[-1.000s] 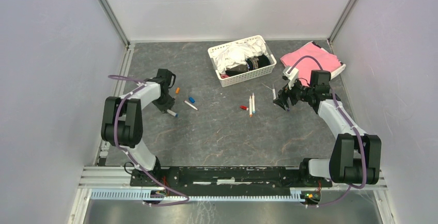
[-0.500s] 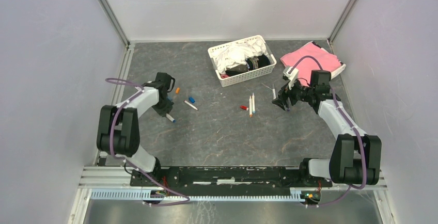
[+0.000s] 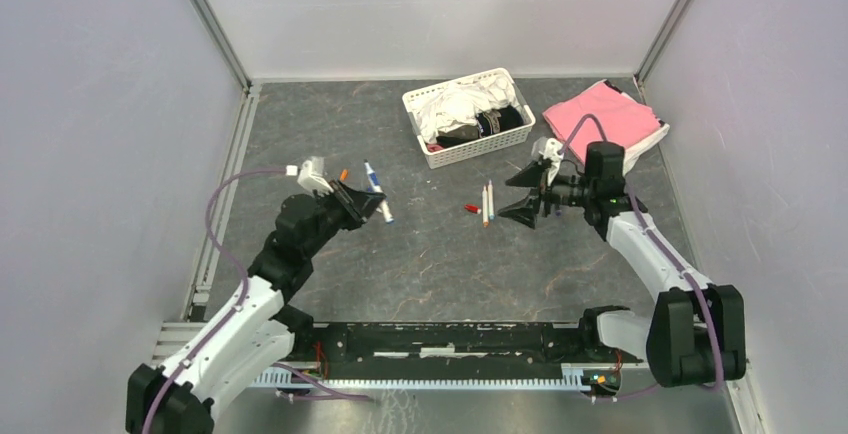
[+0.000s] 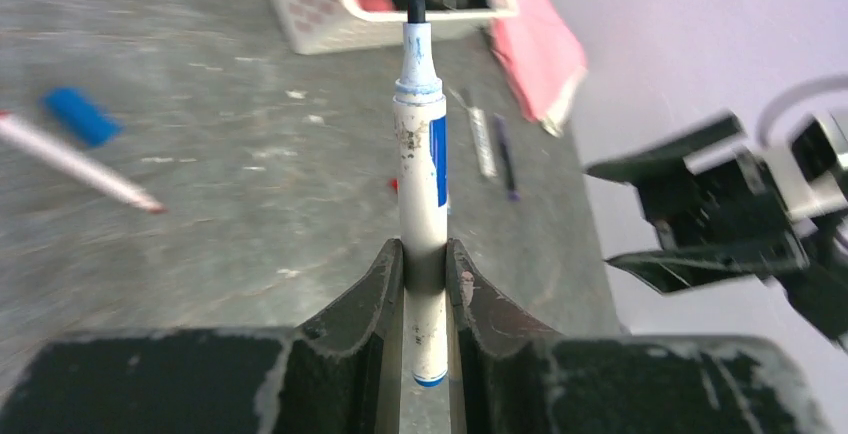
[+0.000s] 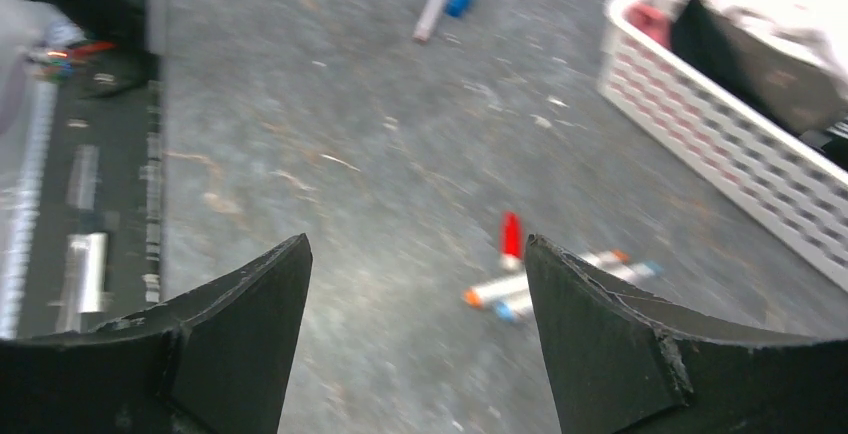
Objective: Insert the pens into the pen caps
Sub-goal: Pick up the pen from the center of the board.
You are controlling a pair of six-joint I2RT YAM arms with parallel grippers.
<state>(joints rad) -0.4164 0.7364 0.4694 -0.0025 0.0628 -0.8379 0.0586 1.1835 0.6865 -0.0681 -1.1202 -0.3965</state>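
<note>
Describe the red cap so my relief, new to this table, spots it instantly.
Find the white basket at the back. In front of it two white pens lie side by side. The red cap lies just left of them, short and all red.

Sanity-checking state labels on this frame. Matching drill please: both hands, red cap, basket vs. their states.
Things:
1. left hand
2. right hand
3. red cap
4. basket

States:
A. open, empty
B. holds white cloth
C. shut on blue pen
D. on table beside two pens

Pairs: 1-C, 2-A, 3-D, 4-B
</note>
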